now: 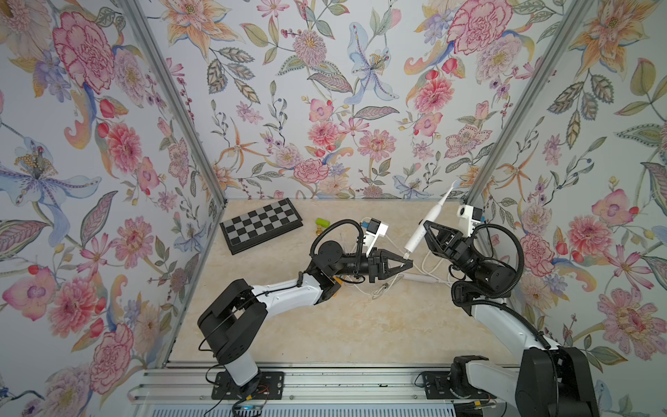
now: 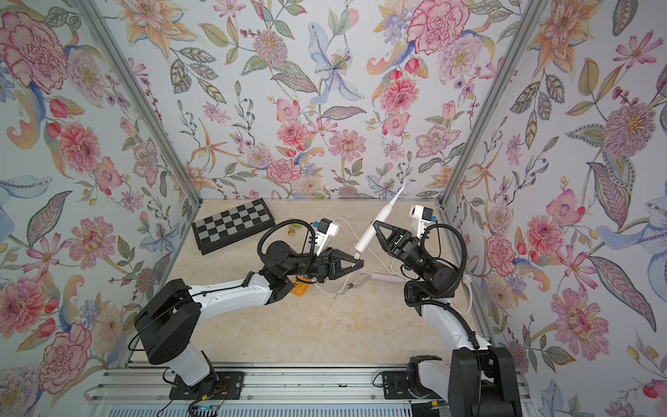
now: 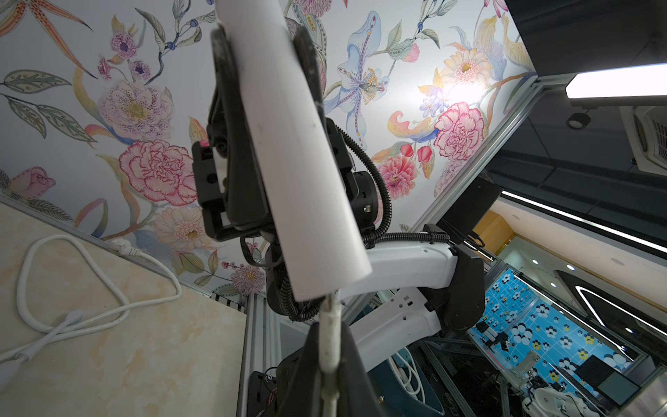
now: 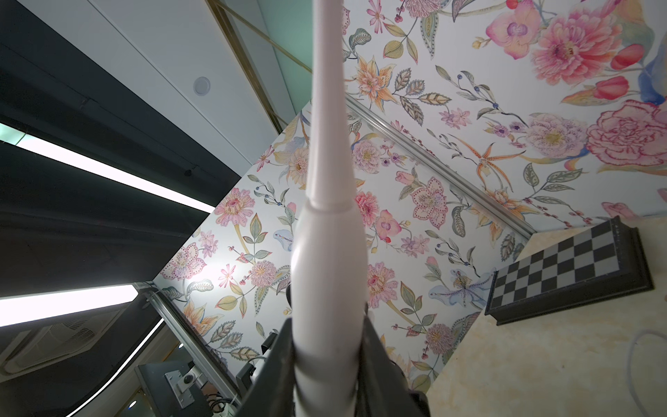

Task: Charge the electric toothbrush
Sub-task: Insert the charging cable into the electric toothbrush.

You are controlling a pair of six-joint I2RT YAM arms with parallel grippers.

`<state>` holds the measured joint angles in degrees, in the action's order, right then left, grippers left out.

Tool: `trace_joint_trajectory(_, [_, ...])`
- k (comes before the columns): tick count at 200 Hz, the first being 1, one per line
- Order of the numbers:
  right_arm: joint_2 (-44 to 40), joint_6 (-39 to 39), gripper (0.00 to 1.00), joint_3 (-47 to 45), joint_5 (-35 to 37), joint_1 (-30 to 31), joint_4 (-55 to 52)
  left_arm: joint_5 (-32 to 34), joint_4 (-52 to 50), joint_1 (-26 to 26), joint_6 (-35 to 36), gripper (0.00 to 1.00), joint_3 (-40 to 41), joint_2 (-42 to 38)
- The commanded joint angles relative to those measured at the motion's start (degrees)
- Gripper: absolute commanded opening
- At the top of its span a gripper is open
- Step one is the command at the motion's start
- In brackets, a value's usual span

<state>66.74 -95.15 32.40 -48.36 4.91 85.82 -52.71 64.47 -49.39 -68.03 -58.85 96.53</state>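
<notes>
The white electric toothbrush [image 1: 420,231] [image 2: 368,231] hangs tilted above the table, brush head up toward the back wall. My right gripper [image 1: 425,224] [image 2: 375,224] [image 4: 326,361] is shut on its handle [image 4: 326,270]. My left gripper [image 1: 409,263] [image 2: 360,264] [image 3: 329,361] is shut on the white charging cable's plug [image 3: 329,335] [image 1: 407,255]. The plug's tip meets the bottom end of the handle [image 3: 299,180]. How deep it sits I cannot tell. The cable's slack [image 3: 97,274] lies looped on the table.
A folded black and grey chessboard [image 1: 260,224] [image 4: 570,274] lies at the back left. A green block [image 1: 322,221] and a small yellow piece [image 1: 319,229] sit beside it. An orange object [image 2: 301,285] lies under my left wrist. White cords [image 1: 426,278] trail between the arms.
</notes>
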Motion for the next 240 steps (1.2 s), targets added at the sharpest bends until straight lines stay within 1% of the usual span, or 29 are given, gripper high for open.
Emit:
trace_joint_trajectory(1, [-0.6, 0.2, 0.0, 1.3, -3.7, 0.7, 5.1, 0.2, 6.2, 1.5, -2.9, 0.0, -0.3, -1.2])
trace_joint_trajectory(22, [-0.9, 0.5, 0.0, 1.3, -3.8, 0.8, 5.1, -0.1, 9.7, 1.7, -5.2, 0.0, 0.0, -0.7])
trace_joint_trajectory(64, [-0.7, 0.8, 0.0, 0.6, -3.5, 0.8, 5.0, -0.6, 11.1, 1.9, -6.5, 0.0, 0.0, -0.6])
trace_joint_trajectory(105, [-0.8, 1.1, 0.0, 2.1, -3.2, 1.8, 5.1, -1.2, 8.7, 1.8, -5.8, 0.0, -0.6, -0.1])
trace_joint_trajectory(134, [-1.2, 1.8, 0.0, 2.8, -4.3, 1.9, 5.0, -1.9, 6.5, 1.7, -4.9, 0.0, -1.0, -0.2])
trace_joint_trajectory(174, [-1.9, 3.0, 0.0, 3.4, -6.3, 2.4, 5.1, -2.6, 0.4, 1.8, -1.0, 0.0, -1.7, -1.8])
trace_joint_trajectory(211, [-1.6, 4.2, 0.0, 3.9, -8.5, 3.9, 5.0, -3.5, 2.6, 2.1, -2.0, 0.0, -1.8, -2.3])
trace_joint_trajectory(240, [-2.0, 5.8, 0.0, 5.0, -11.2, 5.6, 5.1, -4.3, 7.5, 2.7, -5.5, 0.0, -1.6, -2.4])
